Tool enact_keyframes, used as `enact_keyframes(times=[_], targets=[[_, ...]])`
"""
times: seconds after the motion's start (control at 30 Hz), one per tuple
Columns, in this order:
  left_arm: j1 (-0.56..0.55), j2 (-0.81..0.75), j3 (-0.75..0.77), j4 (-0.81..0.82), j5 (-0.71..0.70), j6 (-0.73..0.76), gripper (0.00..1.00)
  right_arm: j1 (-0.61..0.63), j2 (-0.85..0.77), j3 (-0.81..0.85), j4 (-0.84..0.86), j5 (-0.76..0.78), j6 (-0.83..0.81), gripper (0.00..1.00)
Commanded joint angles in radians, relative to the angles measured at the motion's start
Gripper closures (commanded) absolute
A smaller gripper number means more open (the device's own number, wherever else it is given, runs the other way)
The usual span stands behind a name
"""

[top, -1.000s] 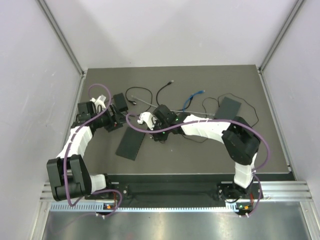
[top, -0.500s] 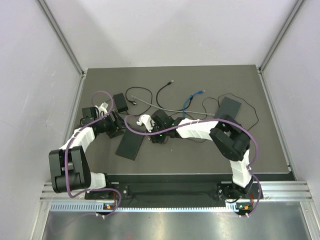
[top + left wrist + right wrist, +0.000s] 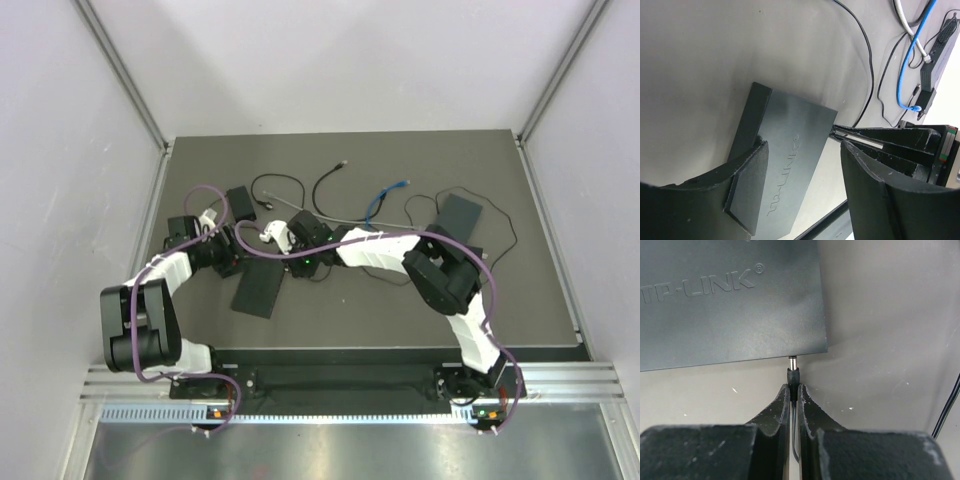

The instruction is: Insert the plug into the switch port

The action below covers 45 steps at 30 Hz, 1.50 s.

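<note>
Spread apart and holding nothing: left gripper [image 3: 802,162], with switch [image 3: 790,130] lying flat between and just beyond its fingertips, one corner reaching in under them. Clenched tight on plug [image 3: 793,374]: right gripper [image 3: 794,390]. Straight ahead of those fingertips, plug's metal tip right at switch's side edge; cannot tell whether inside a port.

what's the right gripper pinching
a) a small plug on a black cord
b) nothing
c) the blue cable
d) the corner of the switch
A: in the right wrist view the right gripper has its fingers shut on the small plug, whose metal tip points at the edge of the switch.
</note>
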Motion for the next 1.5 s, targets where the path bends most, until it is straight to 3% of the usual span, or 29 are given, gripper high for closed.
enact_keyframes(times=[0.0,1.07,1.47], targets=[[0.005,-0.047,-0.014,0.046,-0.014,0.001,0.36,0.015,0.039,0.027,-0.105,0.035,-0.002,1.00],[-0.008,-0.015,-0.010,0.029,-0.037,0.038,0.39,0.045,0.203,0.268,-0.376,0.149,-0.070,1.00],[-0.074,0.061,0.029,0.020,-0.013,0.078,0.45,0.050,0.222,0.319,-0.375,0.138,-0.064,1.00]])
